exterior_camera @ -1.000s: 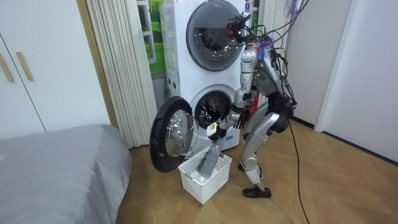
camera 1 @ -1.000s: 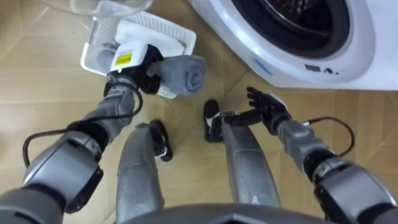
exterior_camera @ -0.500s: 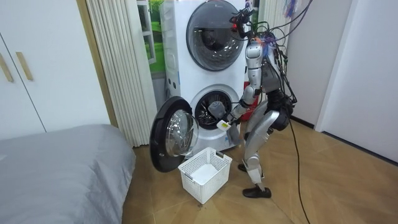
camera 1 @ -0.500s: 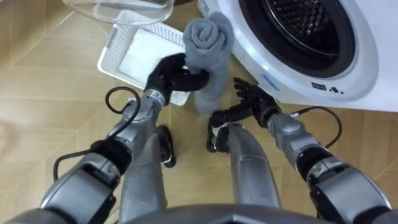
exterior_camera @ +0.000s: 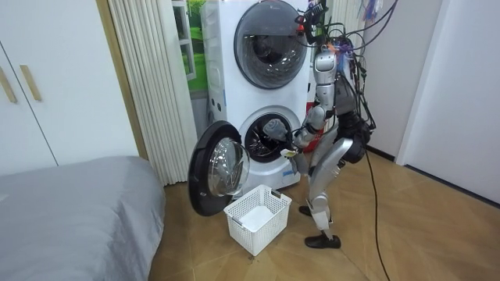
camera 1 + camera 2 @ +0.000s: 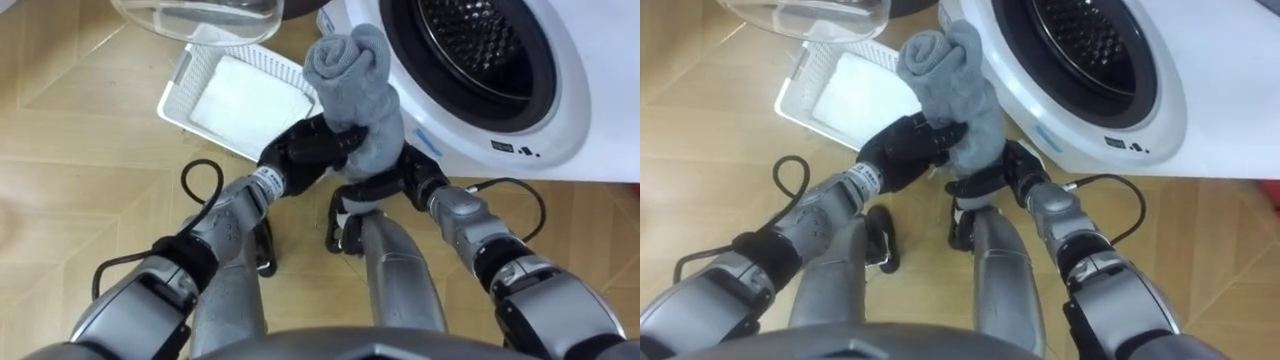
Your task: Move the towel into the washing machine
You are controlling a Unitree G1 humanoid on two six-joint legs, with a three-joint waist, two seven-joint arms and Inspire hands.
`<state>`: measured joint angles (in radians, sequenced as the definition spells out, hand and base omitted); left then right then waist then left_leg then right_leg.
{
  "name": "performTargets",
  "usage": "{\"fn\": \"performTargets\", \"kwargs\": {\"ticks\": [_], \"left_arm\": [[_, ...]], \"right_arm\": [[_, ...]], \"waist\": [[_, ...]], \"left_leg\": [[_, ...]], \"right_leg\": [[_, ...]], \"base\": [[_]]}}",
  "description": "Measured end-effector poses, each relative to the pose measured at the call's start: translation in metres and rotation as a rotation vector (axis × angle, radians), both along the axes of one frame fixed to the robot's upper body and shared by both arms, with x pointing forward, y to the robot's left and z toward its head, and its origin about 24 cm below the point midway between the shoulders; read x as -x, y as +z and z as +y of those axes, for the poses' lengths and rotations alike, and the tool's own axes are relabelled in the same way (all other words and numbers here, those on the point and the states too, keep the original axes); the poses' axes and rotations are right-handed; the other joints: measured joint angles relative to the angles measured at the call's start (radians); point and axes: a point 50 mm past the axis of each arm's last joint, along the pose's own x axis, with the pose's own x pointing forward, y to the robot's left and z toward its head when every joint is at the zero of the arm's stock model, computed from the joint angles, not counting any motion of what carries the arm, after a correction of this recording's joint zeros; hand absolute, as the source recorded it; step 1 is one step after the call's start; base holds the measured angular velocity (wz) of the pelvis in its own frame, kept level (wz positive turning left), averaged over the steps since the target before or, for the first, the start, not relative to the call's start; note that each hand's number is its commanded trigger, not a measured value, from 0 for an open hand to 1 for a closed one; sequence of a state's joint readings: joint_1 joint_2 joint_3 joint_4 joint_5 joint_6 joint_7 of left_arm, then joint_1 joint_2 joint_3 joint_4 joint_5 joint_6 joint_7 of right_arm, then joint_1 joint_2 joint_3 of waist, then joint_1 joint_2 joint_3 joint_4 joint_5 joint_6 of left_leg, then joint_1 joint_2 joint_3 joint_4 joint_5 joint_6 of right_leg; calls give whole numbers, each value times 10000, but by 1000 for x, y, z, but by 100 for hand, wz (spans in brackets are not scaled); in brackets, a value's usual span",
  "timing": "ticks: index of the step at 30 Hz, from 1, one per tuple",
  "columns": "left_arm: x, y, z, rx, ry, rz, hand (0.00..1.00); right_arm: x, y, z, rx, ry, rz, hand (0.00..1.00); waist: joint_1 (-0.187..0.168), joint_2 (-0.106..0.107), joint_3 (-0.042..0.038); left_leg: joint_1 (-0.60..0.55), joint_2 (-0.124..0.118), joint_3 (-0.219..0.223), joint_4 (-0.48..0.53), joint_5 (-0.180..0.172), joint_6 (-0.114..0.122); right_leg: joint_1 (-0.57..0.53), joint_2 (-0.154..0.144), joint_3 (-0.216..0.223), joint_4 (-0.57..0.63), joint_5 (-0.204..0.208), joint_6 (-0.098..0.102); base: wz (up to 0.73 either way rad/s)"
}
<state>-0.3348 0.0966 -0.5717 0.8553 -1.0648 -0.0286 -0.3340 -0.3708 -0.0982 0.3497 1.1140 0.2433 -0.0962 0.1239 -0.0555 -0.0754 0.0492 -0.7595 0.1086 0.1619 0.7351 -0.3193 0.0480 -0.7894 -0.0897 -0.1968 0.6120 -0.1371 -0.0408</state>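
Left hand [image 6: 305,152] is clamped round the rolled towel [image 6: 358,75], held up just short of the washer [image 6: 560,110] mouth. Right hand [image 6: 412,182] sits at its bottom end, fingers hidden, so can't tell its grip. Risk imo: the roll unravels or clips the rim and drops toward the basket [image 6: 178,75]. The drum's upper part is cut off

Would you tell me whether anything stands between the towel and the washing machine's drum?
Nothing visible does. The left hand grips the rolled towel just before the open drum, the right hand at its lower end. The door is swung aside and the basket sits on the floor.
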Motion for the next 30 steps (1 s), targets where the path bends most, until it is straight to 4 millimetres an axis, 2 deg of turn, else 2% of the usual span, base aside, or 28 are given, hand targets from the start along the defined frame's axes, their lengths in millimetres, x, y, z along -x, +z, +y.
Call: {"fn": "performTargets", "kwargs": {"ticks": [1, 5, 9, 11, 13, 14, 18, 19, 20, 23, 26, 30], "left_arm": [[0, 0, -1, 102, 37, 73, 100], [-1, 2, -3, 409, 143, 114, 100], [-1, 4, -9, 614, 119, 120, 100], [-1, 4, -11, 758, 172, 139, 100], [-2, 5, -11, 955, 306, 196, 100], [-2, 5, -11, 987, 328, 214, 100], [-1, 4, -11, 1212, 499, 354, 100], [0, 4, -11, 1251, 515, 397, 59], [1, 3, -11, 1282, 542, 453, 0], [4, 0, -11, 1347, 568, 643, 0], [9, -4, -10, 1476, 672, 933, 0], [14, -7, -10, 2626, 1322, 1453, 0]], "right_arm": [[0, 0, 1, 1, -11, 21, 100], [0, 0, 3, 52, -24, -36, 100], [0, 0, 4, 76, -97, -54, 100], [1, 0, 6, 131, -105, -171, 100], [1, 1, 6, 199, -195, -257, 100], [1, 0, 5, 217, -222, -259, 100], [4, -2, 6, 223, -306, -185, 100], [5, -3, 5, 225, -355, -154, 100], [6, -3, 4, 192, -437, -129, 100], [9, -5, 3, 163, -557, -25, 100], [14, -9, 0, 227, -673, 268, 100], [17, -13, -7, 189, -1265, 677, 100]], "waist": [[-36, -16, -15], [-266, -19, -38], [-264, -4, -61], [-220, 18, -107], [-222, 49, -218], [-214, 46, -247], [-193, 49, -257], [-185, 51, -257], [-188, 53, -256], [-127, 76, -241], [105, 105, -223], [508, 328, -140]], "left_leg": [[34, 0, -17, -75, 34, -20], [35, 8, -50, -129, 55, -34], [42, 11, -81, -139, 61, -44], [45, 38, -100, -155, 70, -59], [62, 44, -102, -183, 86, -79], [81, 44, -97, -206, 98, -84], [442, 21, -78, -414, 163, -126], [496, 20, -77, -433, 170, -131], [514, 21, -75, -450, 176, -141], [514, 35, -65, -459, 180, -149], [497, 65, -52, -487, 184, -159], [366, 55, -116, -521, 199, -175]], "right_leg": [[50, 15, -18, -70, 17, -10], [90, 61, -63, -89, 25, -25], [139, 105, -94, -205, 57, -37], [180, 184, -57, -289, 116, -26], [206, 200, -62, -407, 155, -40], [218, 201, -61, -414, 165, -44], [537, 213, -49, -587, 198, -66], [583, 215, -50, -590, 198, -66], [595, 216, -50, -591, 199, -68], [588, 220, -41, -597, 206, -83], [577, 212, -57, -663, 226, -114], [514, 205, -222, -754, 264, -133]], "base": [[3], [2], [0], [-4], [0], [0], [0], [0], [0], [0], [-1], [3]]}}
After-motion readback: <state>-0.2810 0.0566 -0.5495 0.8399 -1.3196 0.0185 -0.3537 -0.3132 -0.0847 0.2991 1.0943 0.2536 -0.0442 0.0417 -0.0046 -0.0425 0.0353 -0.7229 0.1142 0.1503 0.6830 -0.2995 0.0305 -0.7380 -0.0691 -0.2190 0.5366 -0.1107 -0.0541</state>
